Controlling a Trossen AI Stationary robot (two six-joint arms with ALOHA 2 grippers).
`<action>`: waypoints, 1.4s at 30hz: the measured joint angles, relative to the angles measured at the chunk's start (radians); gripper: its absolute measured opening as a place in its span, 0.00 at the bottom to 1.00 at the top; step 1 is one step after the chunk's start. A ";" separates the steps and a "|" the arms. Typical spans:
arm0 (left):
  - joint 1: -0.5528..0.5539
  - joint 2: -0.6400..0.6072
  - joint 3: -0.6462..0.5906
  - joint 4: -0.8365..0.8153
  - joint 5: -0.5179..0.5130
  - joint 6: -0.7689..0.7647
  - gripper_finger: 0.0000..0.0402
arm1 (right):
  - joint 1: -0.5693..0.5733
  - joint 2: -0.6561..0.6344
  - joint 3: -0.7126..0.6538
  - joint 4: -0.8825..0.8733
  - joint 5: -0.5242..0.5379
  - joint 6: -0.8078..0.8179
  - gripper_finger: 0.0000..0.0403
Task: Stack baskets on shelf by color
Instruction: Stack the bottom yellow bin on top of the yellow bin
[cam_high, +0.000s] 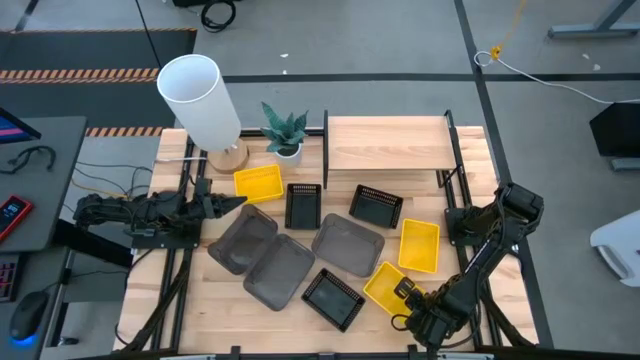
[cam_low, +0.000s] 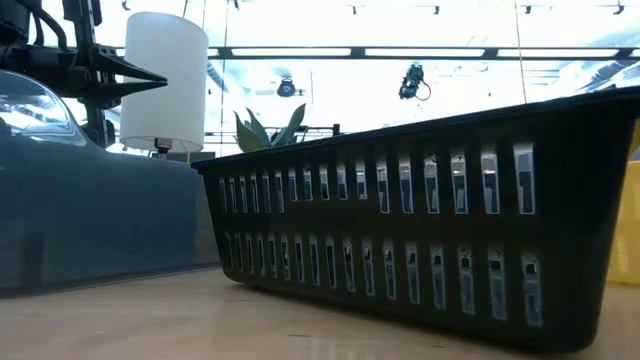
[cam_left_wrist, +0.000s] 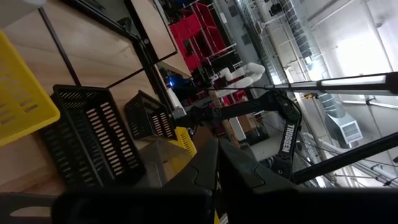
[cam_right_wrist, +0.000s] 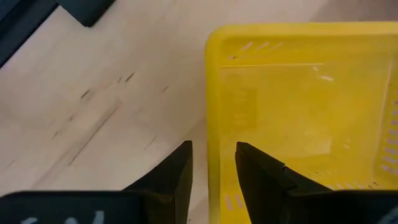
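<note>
Nine baskets lie on the table in front of the shelf (cam_high: 388, 143): yellow ones (cam_high: 258, 182), (cam_high: 419, 245), (cam_high: 385, 285), black mesh ones (cam_high: 302, 205), (cam_high: 377, 205), (cam_high: 333, 298), and smoky grey ones (cam_high: 243, 240), (cam_high: 280, 270), (cam_high: 348, 245). My right gripper (cam_high: 405, 295) (cam_right_wrist: 214, 171) is open at the near yellow basket (cam_right_wrist: 298, 112). Its fingers stand on either side of the basket's wall (cam_right_wrist: 213, 124), one inside and one outside, and the basket rests on the table. My left gripper (cam_high: 225, 203) (cam_left_wrist: 217, 165) is shut and holds nothing. It hangs above the table between the far-left yellow basket and a grey one.
A white lamp (cam_high: 200, 100) and a potted plant (cam_high: 285, 130) stand at the far left, beside the shelf. The low view is filled by a black mesh basket (cam_low: 430, 240) and a grey one (cam_low: 90, 210). Bare tabletop (cam_right_wrist: 93, 106) lies beside the right gripper.
</note>
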 joint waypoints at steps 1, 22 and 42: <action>0.000 0.000 0.000 0.000 0.000 0.000 0.05 | 0.000 0.000 0.000 0.003 0.000 -0.003 0.30; 0.000 0.000 0.000 0.000 0.000 0.005 0.07 | -0.024 0.000 0.199 -0.068 -0.086 0.077 0.02; 0.000 0.000 0.000 0.001 0.000 -0.024 0.06 | -0.125 -0.001 0.528 -0.400 0.013 0.175 0.02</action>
